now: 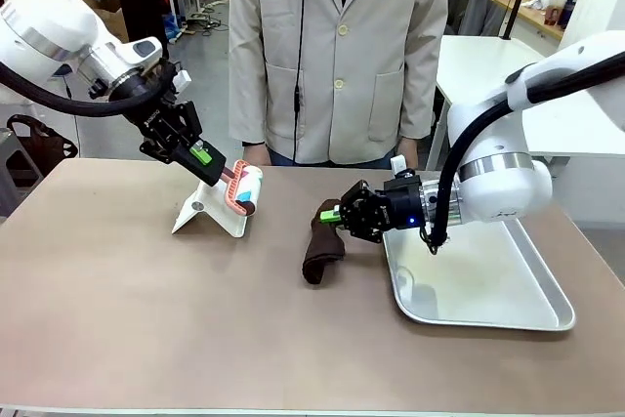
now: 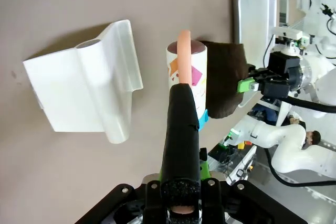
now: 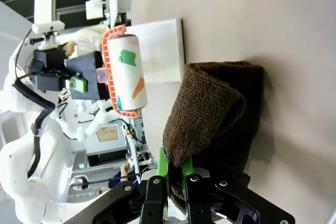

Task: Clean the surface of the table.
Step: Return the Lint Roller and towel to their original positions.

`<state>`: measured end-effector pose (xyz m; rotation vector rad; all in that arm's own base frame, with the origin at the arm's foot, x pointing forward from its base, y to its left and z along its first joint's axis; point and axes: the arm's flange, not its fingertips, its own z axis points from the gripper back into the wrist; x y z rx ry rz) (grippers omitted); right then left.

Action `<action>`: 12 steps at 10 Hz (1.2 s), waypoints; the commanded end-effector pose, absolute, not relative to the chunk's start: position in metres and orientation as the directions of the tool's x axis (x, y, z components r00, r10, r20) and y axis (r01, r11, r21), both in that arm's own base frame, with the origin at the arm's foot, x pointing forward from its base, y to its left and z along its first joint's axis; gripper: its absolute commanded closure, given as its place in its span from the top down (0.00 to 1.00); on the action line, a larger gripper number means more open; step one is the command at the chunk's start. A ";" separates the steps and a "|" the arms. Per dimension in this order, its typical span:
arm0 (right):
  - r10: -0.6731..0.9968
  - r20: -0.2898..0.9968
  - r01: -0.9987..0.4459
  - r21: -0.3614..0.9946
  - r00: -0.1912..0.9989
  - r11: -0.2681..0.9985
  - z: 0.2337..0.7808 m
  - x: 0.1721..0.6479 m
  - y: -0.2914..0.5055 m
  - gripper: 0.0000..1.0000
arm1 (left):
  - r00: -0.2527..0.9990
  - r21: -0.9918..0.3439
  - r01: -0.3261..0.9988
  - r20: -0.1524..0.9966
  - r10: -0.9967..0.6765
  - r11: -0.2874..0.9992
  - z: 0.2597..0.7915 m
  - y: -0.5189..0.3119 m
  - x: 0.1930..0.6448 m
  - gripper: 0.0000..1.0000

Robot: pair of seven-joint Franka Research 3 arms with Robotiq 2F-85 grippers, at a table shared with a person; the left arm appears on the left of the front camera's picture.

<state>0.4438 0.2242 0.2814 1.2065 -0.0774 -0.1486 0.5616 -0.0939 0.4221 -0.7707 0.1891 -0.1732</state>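
The taupe-brown table (image 1: pixel 117 310) spreads across the front view. My left gripper (image 1: pixel 200 156) is shut on the black handle (image 2: pixel 180 135) of a lint roller (image 1: pixel 244 187), whose white drum with coloured shapes hangs just above a white plastic stand (image 1: pixel 208 212). In the left wrist view the drum (image 2: pixel 189 77) sits to the right of the stand (image 2: pixel 84 95). My right gripper (image 1: pixel 332 215) is shut on a dark brown cloth (image 1: pixel 320 246) that drapes down onto the table at its middle. In the right wrist view the cloth (image 3: pixel 210 108) is pinched between the green pads (image 3: pixel 164 167).
A shiny silver tray (image 1: pixel 488 285) lies on the table's right side under my right arm. A person in a pale coat (image 1: pixel 337 56) stands at the far edge, hands near the table rim. The near half of the table is bare.
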 end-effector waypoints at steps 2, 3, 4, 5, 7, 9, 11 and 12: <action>-0.146 -0.021 0.071 0.936 0.989 0.346 0.283 0.438 0.229 0.11 | 0.968 -0.714 0.092 -0.100 -0.231 0.694 0.425 -0.094 0.560 0.22; -0.146 -0.021 0.071 0.936 0.989 0.346 0.283 0.438 0.229 0.11 | 0.968 -0.714 0.092 -0.100 -0.231 0.694 0.425 -0.094 0.560 0.22; -0.156 -0.023 0.077 0.934 0.988 0.350 0.280 0.443 0.223 0.11 | 0.969 -0.704 0.085 -0.107 -0.223 0.705 0.422 -0.093 0.562 0.22; -0.183 0.072 0.009 0.914 0.981 0.405 0.293 0.441 0.220 0.11 | 0.974 -0.667 0.110 -0.075 -0.213 0.737 0.418 -0.090 0.550 0.22; -0.153 0.084 -0.013 0.910 0.985 0.414 0.290 0.455 0.227 0.11 | 0.975 -0.650 0.114 -0.070 -0.209 0.751 0.412 -0.090 0.542 0.22; -0.126 0.078 -0.017 0.903 0.989 0.429 0.280 0.469 0.234 0.11 | 0.981 -0.645 0.103 -0.059 -0.184 0.757 0.410 -0.088 0.543 0.22; -0.135 0.057 0.007 0.902 0.989 0.432 0.271 0.474 0.242 0.11 | 0.993 -0.636 0.080 -0.017 -0.117 0.768 0.406 -0.092 0.550 0.22; -0.116 0.048 0.008 0.898 0.992 0.439 0.266 0.473 0.246 0.11 | 0.993 -0.629 0.077 -0.020 -0.115 0.774 0.405 -0.094 0.551 0.22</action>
